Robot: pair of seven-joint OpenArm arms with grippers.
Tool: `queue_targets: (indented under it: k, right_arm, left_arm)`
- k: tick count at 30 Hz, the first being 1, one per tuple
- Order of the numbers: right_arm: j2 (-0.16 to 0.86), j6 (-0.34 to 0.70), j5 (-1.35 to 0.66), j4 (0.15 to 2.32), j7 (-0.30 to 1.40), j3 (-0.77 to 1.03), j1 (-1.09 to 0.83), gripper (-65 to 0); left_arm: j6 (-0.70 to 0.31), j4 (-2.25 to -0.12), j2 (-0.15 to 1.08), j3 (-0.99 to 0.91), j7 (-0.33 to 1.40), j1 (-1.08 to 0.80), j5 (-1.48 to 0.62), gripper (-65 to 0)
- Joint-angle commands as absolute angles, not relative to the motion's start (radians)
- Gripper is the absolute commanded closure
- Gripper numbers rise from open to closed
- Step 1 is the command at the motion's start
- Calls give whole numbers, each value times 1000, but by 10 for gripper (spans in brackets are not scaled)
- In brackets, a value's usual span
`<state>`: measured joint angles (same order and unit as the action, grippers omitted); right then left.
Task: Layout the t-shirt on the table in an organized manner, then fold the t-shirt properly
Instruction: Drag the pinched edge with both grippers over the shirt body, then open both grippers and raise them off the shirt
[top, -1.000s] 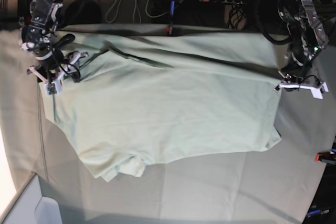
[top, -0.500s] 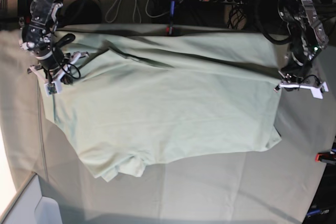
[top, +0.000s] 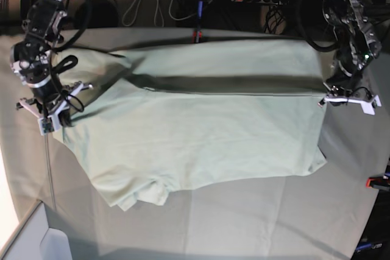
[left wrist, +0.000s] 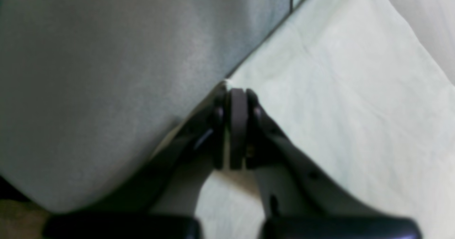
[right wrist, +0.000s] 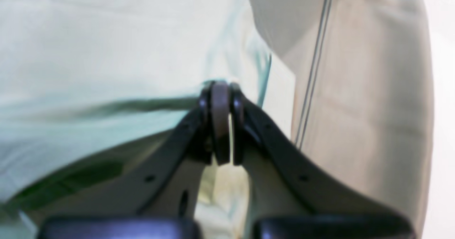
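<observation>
Left tool (top: 325, 97) and right tool (top: 53, 115) clamped on t-shirt (top: 201, 132) edges, stretched over table (top: 256, 217)

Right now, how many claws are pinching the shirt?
2. The right claw is shut on the shirt at its edge on the base view's left; the left claw is shut on the opposite edge, at that view's right. Both wrist views show fabric between the jaws.
</observation>
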<state>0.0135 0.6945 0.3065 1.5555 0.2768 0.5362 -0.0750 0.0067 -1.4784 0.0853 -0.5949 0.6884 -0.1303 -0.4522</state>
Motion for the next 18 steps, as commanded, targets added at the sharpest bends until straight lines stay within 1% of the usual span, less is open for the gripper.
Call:
queue_targets:
  k: [1,7,18]
  right_arm:
    - [22,698,292,1575,257,539,-67,0]
    - [21,698,292,1566,255,539,-53,0]
    - [21,698,292,1558,257,518,36,0]
  left_arm:
    - [4,-1500,96,-599,670,-122,-455,0]
    - [4,-1497,96,-599,670,-122,-455,0]
    - [4,-1494,96,-598,670,-124,-455,0]
